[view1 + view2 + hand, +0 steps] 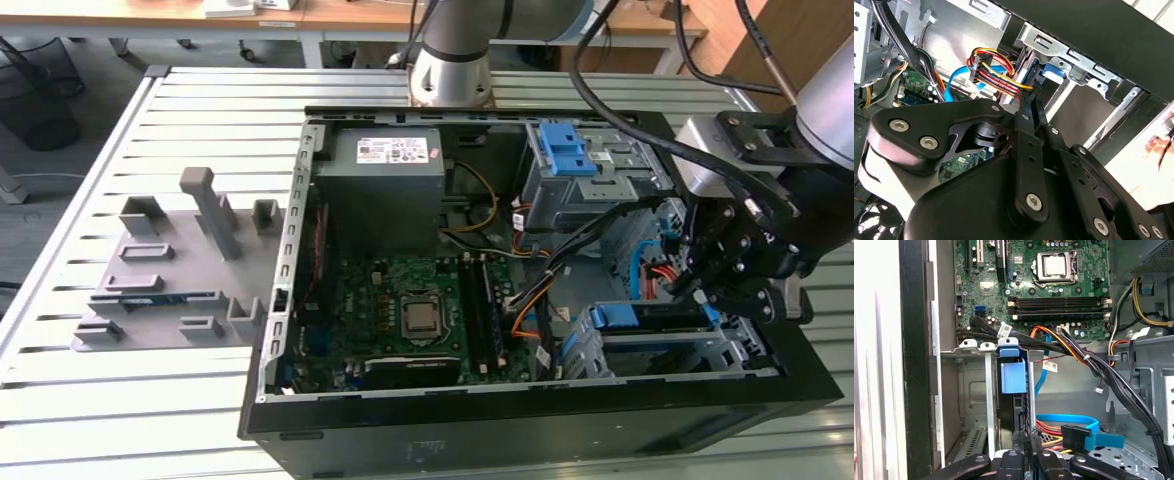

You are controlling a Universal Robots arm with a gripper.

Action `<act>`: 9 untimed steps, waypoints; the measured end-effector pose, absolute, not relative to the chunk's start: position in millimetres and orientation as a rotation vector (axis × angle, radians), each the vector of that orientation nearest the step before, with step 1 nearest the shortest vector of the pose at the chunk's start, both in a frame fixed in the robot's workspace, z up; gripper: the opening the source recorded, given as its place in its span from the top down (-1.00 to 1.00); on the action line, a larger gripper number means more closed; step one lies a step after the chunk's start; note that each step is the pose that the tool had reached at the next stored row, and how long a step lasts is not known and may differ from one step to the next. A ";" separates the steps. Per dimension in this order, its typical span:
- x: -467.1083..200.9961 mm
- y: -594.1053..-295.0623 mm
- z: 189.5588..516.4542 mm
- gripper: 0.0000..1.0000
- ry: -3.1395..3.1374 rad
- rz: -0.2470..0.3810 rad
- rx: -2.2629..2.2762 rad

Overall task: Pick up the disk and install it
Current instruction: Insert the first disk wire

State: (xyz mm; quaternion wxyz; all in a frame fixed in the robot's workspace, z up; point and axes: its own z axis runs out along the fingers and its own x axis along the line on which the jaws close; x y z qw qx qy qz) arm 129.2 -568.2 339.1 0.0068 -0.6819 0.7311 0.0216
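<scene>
Disk (1013, 390) stands on edge in the metal cage (988, 405) at the case's (534, 420) front corner, its blue carrier tab (1008, 346) level with the cage's rim; little of its silver body shows. Room here is tight: the case wall flanks one side, and orange, black and blue cables (1074, 352) crowd the other. Pincer (1026, 452) hangs just over the slot's near end, but whether its tips are apart or clamped on the disk I cannot tell. Motherboard (1054, 285) lies beyond, and the case rests on a slatted surface (120, 400).
</scene>
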 end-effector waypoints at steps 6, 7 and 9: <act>128.4 -568.2 336.6 0.67 2.286 0.068 -2.133; 128.4 -568.2 336.1 0.67 2.286 0.068 -2.133; 128.3 -568.2 334.9 0.67 2.286 0.068 -2.133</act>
